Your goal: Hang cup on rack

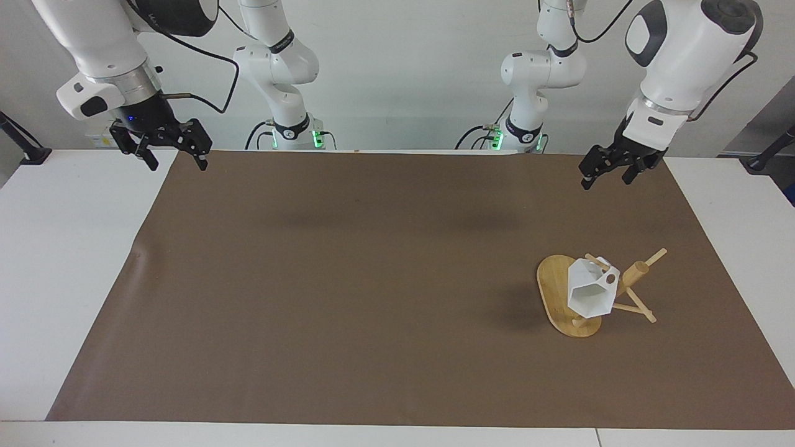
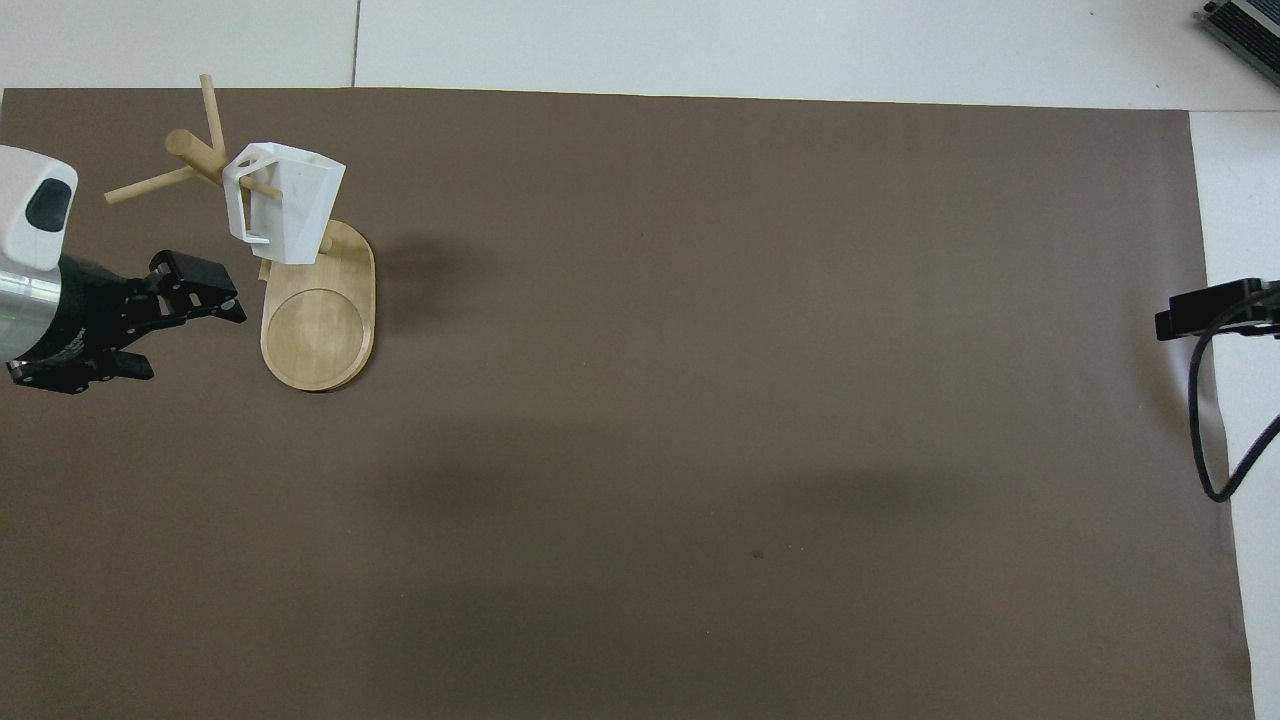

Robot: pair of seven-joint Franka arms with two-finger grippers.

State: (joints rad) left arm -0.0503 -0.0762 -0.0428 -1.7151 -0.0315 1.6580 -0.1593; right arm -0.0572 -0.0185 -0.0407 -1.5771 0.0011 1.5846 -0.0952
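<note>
Left hand (image 1: 605,172) open, holds nothing, up in air over mat edge at left arm's end of counter. Cup (image 1: 589,294) well apart from it, lower down. Cup hangs by handle on peg of rack (image 1: 562,302), mouth tipped sideways. Rack stands on brown mat (image 1: 372,279). Left hand much nearer to cup than right hand. Right hand (image 1: 166,149) open, empty, waits over other end of counter. Looks like job done; likely no more grab needed.
</note>
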